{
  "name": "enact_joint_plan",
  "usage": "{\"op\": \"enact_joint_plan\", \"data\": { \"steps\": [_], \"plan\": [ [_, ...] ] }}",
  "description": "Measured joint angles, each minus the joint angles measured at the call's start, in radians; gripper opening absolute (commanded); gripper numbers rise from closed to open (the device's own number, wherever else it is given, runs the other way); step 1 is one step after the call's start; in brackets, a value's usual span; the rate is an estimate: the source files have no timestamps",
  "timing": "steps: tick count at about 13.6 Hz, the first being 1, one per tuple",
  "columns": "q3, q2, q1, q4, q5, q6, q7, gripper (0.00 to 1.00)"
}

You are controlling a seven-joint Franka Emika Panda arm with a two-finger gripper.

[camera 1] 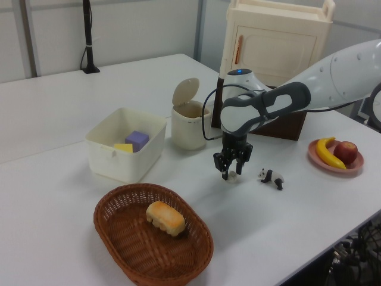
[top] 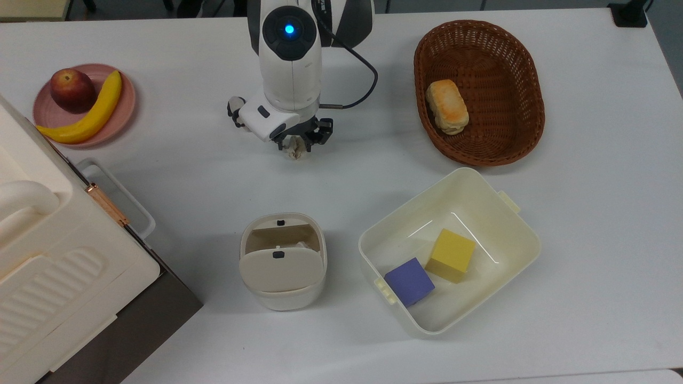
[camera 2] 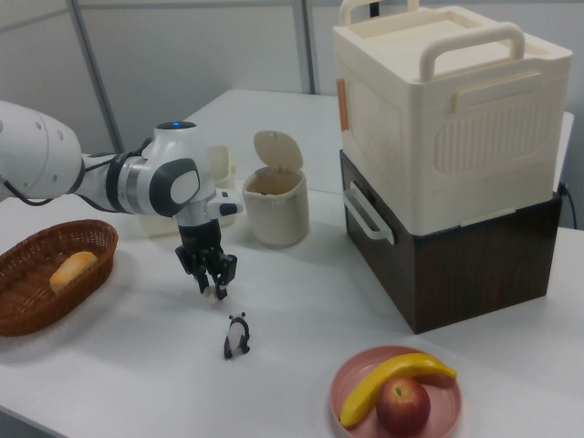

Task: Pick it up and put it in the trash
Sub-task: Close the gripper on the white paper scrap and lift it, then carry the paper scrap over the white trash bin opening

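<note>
The black two-finger tool [top: 297, 143] is down on the white surface [top: 480, 330], fingers closing in around the small crumpled off-white paper wad [top: 295, 151] — grasp not yet made, lift not yet begun. The wad sits low against the surface, well apart from the cream-white lidded plastic bin [top: 282, 261]. Carry and drop remain. Fingers cover only part of the wad, and firm contact is not yet made.

Crumpled paper wad [top: 295, 150] on table, bin [top: 282, 261] open.

The top view looks straight down on the desk [top: 587, 213]. The left view and right view look across from different sides, sharing the trash [camera 1: 189, 125] in the middle.
</note>
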Motion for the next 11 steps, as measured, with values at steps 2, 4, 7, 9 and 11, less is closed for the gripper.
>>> {"op": "enact_joint_plan", "data": {
  "steps": [2, 4, 7, 9, 11],
  "plan": [
    [0.000, 0.002, 0.000, 0.001, -0.003, 0.001, 0.000, 0.00],
    [0.001, 0.002, 0.001, 0.006, -0.003, 0.001, 0.000, 0.00],
    [0.001, 0.003, 0.001, 0.013, -0.003, 0.001, 0.000, 0.00],
    [0.000, 0.003, 0.000, 0.059, -0.003, 0.002, 0.000, 0.00],
    [0.000, 0.000, 0.000, 0.134, -0.003, -0.001, 0.000, 0.00]
  ]
}}
